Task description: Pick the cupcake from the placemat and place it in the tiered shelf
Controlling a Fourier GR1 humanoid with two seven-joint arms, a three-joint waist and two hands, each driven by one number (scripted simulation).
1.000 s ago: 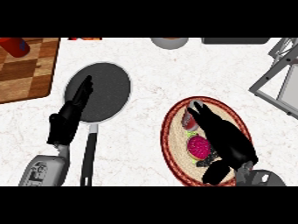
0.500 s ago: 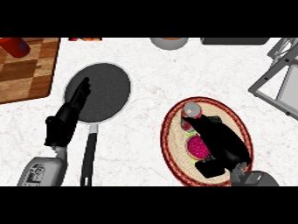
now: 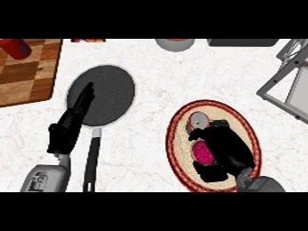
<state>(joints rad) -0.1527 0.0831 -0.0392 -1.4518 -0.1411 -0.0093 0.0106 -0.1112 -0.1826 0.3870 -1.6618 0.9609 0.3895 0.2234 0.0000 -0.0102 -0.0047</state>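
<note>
A red can (image 3: 198,120) shows as a pale grey round with a small red spot at the far end of the round red-rimmed placemat (image 3: 178,135). My right hand (image 3: 224,149) lies over the mat with its fingers stretched toward the can, and the fingertips (image 3: 200,134) touch its near side. The cupcake shows pink on the mat beside the hand. The grey tiered shelf (image 3: 296,83) stands at the right edge, apart from the mat. My left hand (image 3: 71,128) rests open at the left, fingers straight over a pan's rim.
A dark frying pan (image 3: 106,92) lies left of centre, its handle (image 3: 91,158) pointing toward me. At the back left is a wooden cutting board (image 3: 16,79) with a red bottle (image 3: 13,47). A bowl (image 3: 175,43) and a dark tray (image 3: 243,42) line the far edge.
My right hand has drawn in over the mat and its fingers now meet the can. The can has shifted slightly. The left hand has not moved.
</note>
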